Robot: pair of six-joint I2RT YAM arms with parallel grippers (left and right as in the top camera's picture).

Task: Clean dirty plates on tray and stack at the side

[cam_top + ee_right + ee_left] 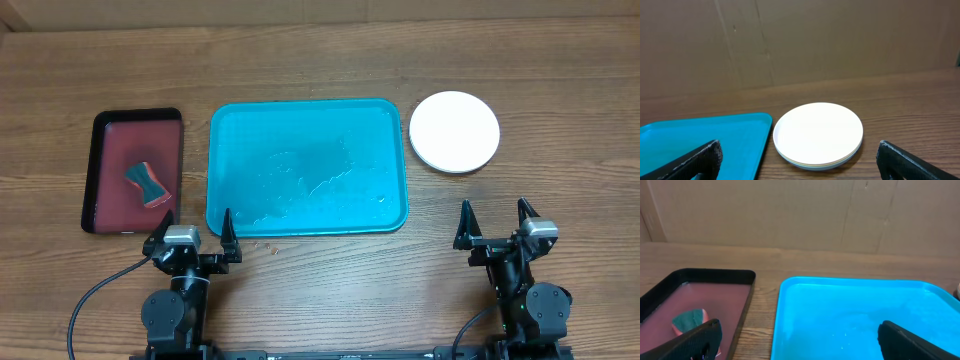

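Ahead of right claw (pixel 493 206), plates (pixel 454 131) stacked

Centre of the wooden table (pixel 320 60): the large turquoise rectangular plastic tray (pixel 300 130). Just beside it on the left lies a smaller dark red, black-rimmed plastic tray (pixel 112 195), with a small teal-and-red scrubbing block (pixel 146 182) resting in it. To the right, apart from the turquoise tray, sits the stack of round plastic plates (pixel 454 131), white uppermost.
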